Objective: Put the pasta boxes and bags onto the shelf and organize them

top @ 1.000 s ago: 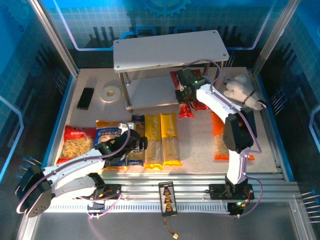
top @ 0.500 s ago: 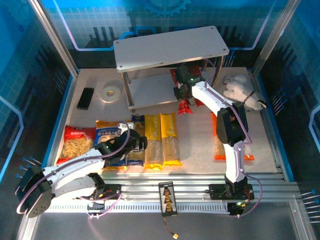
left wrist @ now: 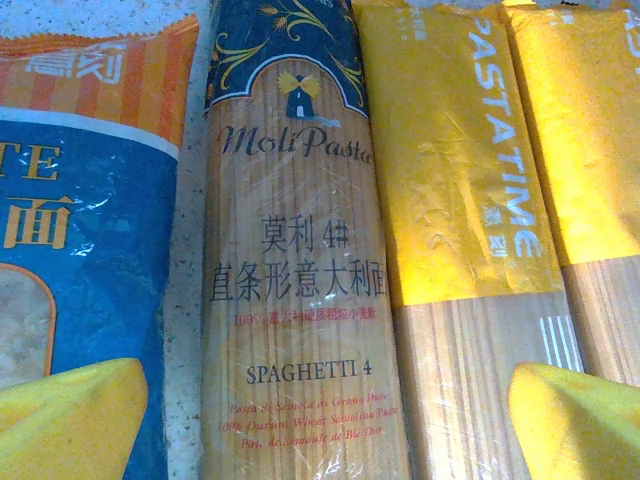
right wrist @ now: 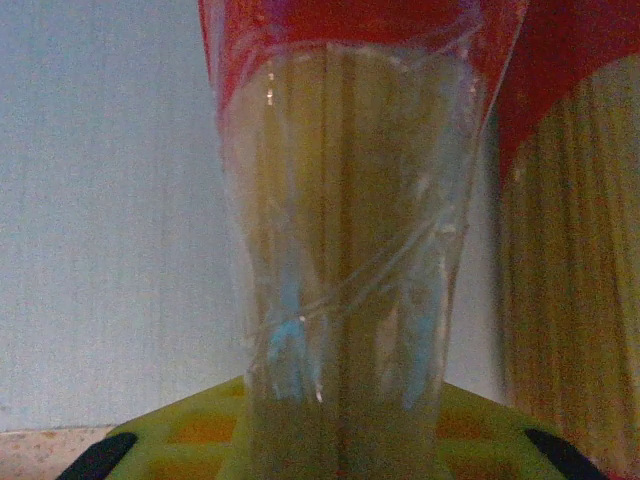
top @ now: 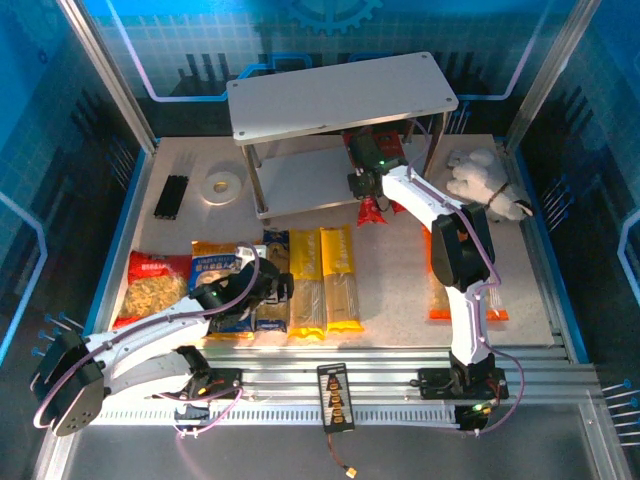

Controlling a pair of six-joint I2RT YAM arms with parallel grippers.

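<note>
Both arms at pasta packs, near table to shelf.
Left gripper (left wrist: 322,415) hangs spread over the dark blue pack (left wrist: 295,250), at 6 o'clock from the shelf (top: 300,182); right gripper (top: 368,188) apparently clamps a red pack (right wrist: 350,250) at its 5 o'clock edge.

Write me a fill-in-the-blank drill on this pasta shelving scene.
1. The right pincer holds a red spaghetti pack at the shelf's ____ board.
2. The left pincer hangs open above the Moli Pasta pack, which lies between the blue bag and a ____ Pasta Time pack.
3. In the top view, the white plush toy lies to the ____ of the shelf.

Missing words: lower; yellow; right.
</note>
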